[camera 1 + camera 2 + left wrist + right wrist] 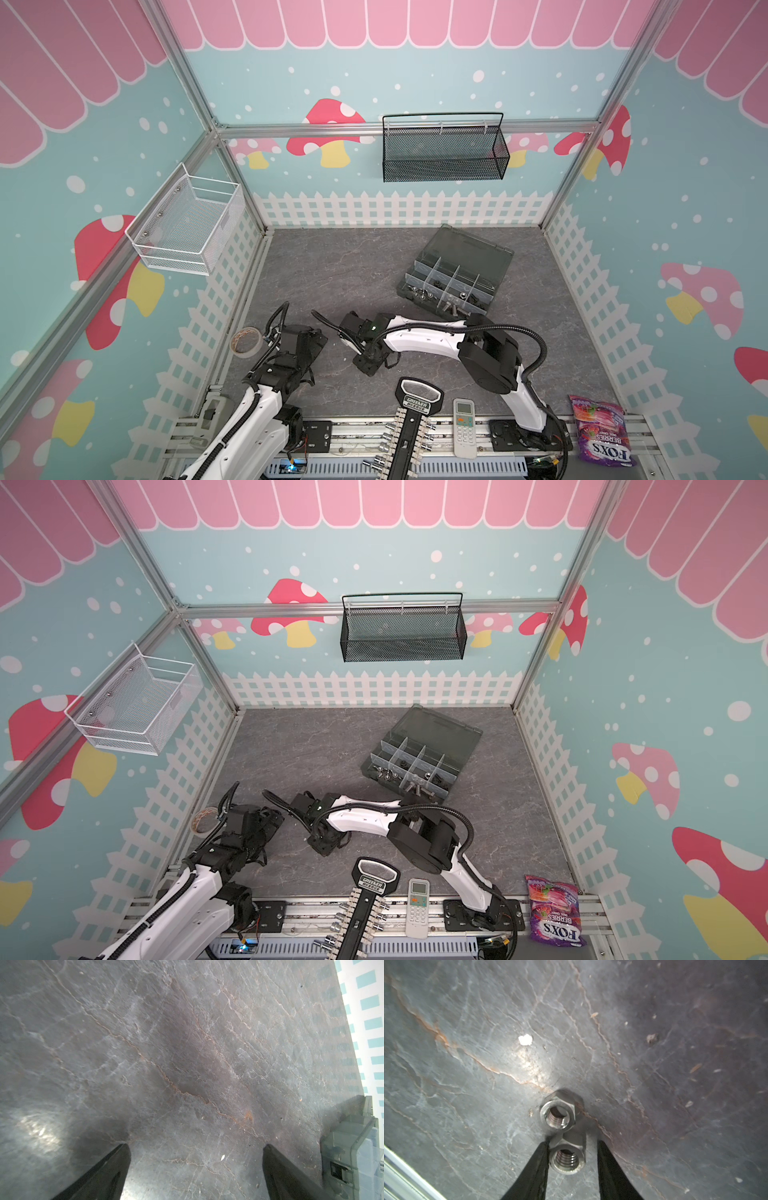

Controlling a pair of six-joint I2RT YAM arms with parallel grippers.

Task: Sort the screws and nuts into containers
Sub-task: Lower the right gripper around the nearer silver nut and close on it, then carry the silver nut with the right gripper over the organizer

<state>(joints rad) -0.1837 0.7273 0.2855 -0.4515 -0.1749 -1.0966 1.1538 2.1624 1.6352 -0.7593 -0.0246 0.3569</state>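
Two silver hex nuts lie on the dark stone table in the right wrist view. One nut (566, 1159) sits between the fingers of my right gripper (573, 1142); one finger touches it and a narrow gap shows at the other. The second nut (557, 1114) lies just beyond the fingertips, touching the first. My left gripper (195, 1145) stands wide open over bare table. The grey organiser box (453, 274) (419, 754) lies open at the back right. Silver screws (453, 309) and nuts (419, 291) fill its near compartments. A corner of the box (349, 1147) shows in the left wrist view.
A tape roll (246, 341) lies left of the left arm. Along the front edge are a socket rack (409, 432), a white remote (464, 428) and a purple candy bag (598, 432). A black mesh basket (444, 149) and a white wire basket (187, 224) hang on the walls.
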